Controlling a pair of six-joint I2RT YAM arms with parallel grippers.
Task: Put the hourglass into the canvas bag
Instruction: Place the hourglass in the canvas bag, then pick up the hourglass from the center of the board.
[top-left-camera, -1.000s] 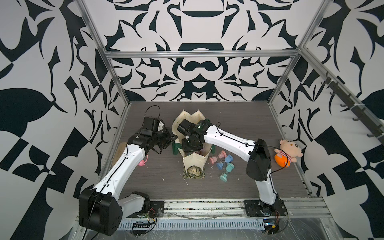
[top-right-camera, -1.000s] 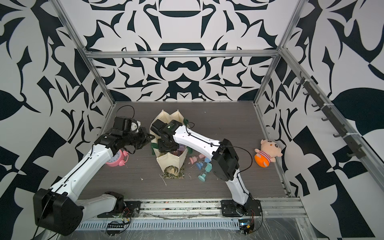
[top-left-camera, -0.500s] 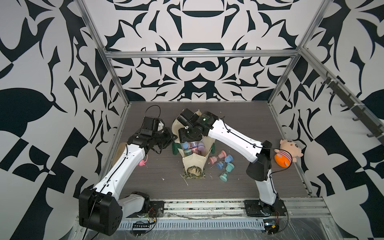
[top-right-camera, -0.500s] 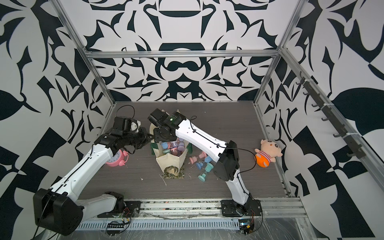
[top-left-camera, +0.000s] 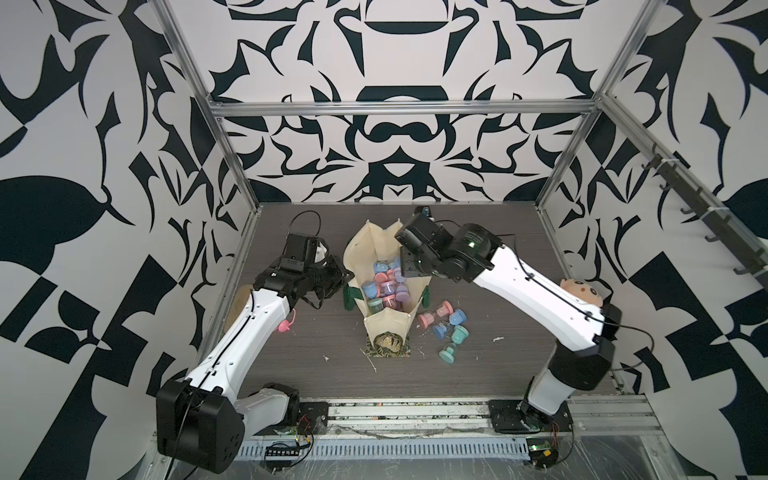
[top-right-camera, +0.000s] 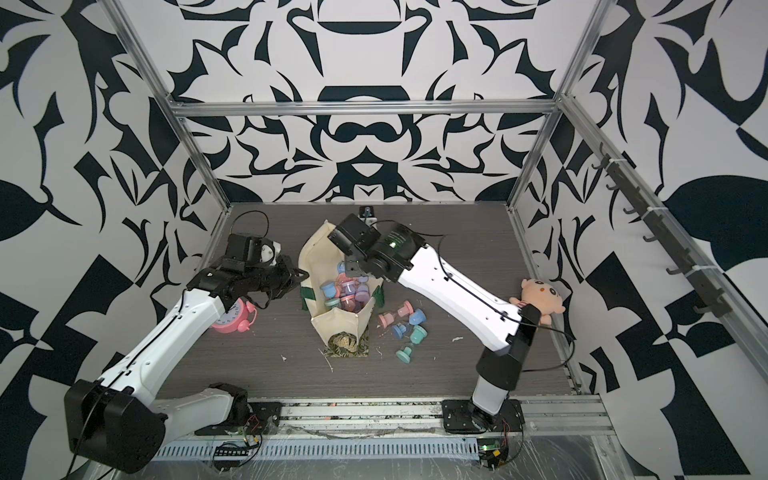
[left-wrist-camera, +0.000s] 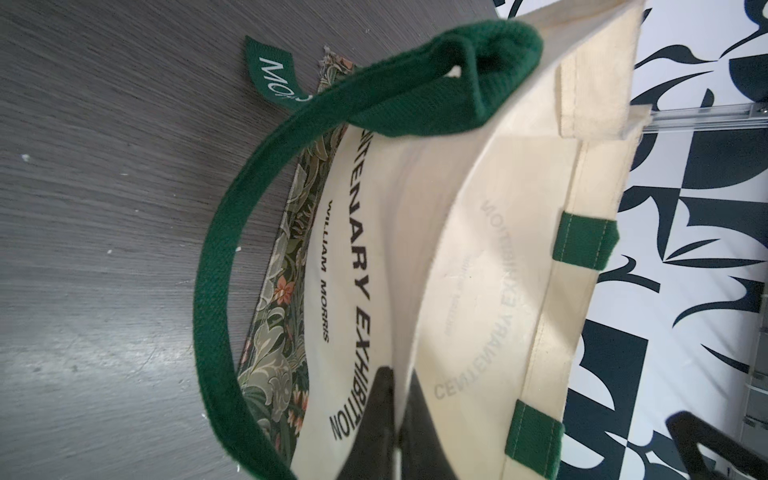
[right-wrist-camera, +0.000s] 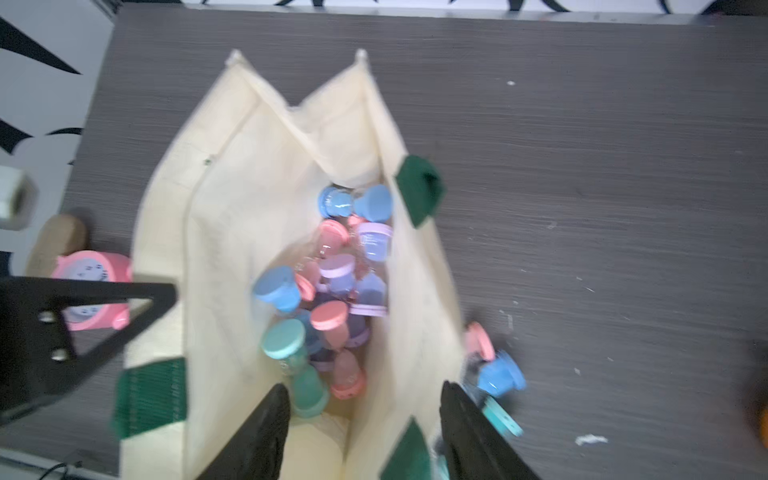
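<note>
Above the canvas bag (top-left-camera: 361, 257) mouth, right gripper (right-wrist-camera: 363, 388) is hovering, jaws apart, empty. The loose hourglasses (top-left-camera: 457, 332) are lying lower right of it in a top view, outside the bag, right arm nearer. The left gripper (left-wrist-camera: 397, 415) is pinching the bag wall.

The canvas bag (left-wrist-camera: 490, 270) is dull cream cloth with a rough woven strap (left-wrist-camera: 212, 270). The hourglasses (right-wrist-camera: 330, 315) look like smooth plastic, the counter (left-wrist-camera: 104, 249) like dull wood
</note>
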